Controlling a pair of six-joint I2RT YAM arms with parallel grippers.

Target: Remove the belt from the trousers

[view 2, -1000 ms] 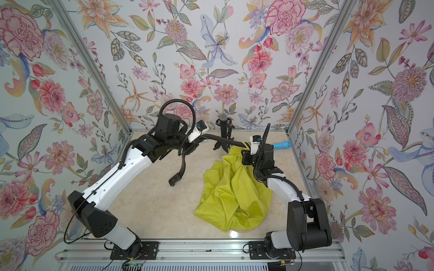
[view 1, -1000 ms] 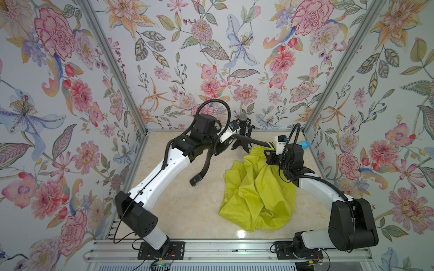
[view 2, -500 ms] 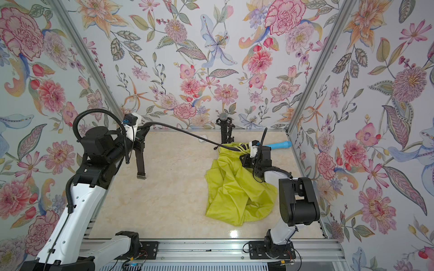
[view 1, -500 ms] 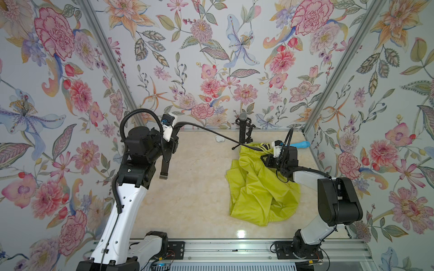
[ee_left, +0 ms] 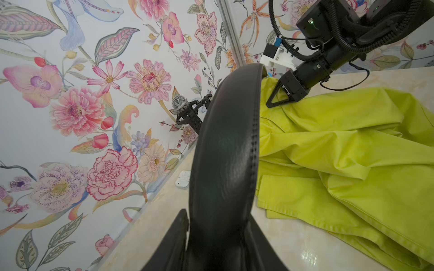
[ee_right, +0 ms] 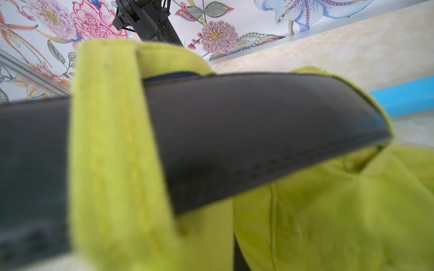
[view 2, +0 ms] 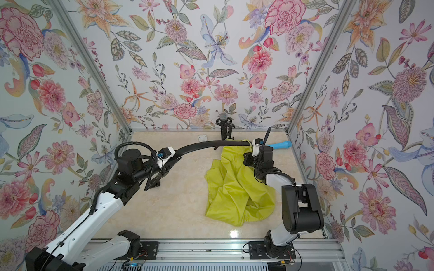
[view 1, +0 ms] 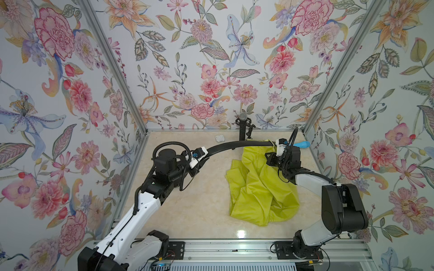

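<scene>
At 1 o'clock on the worktop [view 1: 199, 206], the belt [view 1: 230, 145] is threaded in the raised waist of the trousers [view 1: 260, 187]. From there it runs off toward 9 o'clock as a smooth black arc, clear of the surface, and ends at the left pincer [view 1: 203, 161] at about 11 o'clock. In both top views the arc shows the same way [view 2: 199, 145]. The right wrist view shows the strap [ee_right: 246, 131] passing under a yellow-green loop [ee_right: 112, 152], close and blurred, with more fabric bunched beyond it.

The trousers lie crumpled at 3 o'clock, with the legs spilling toward 5 o'clock and the waist drawn up toward the belt.

In the left wrist view the belt [ee_left: 225, 152] rises between the left pincer's two fingers [ee_left: 176, 234], which stand one on each side of it. I cannot tell whether they press on it or have let go. The right pincer [ee_left: 276, 99] sits at the waist, just toward 6 o'clock of the belt. Its fingers are brought together and their tip rests against the yellow-green cloth [ee_left: 340, 140]. Whether a fold is pinched between them cannot be made out.

A microphone on a black stand [view 1: 243, 124] is at 12 o'clock by the back wall, and a small white piece [view 1: 219, 138] lies just to its 9 o'clock side. A blue cylinder [view 1: 303, 144] lies at 2 o'clock, behind the right arm. Floral walls close in three sides.
</scene>
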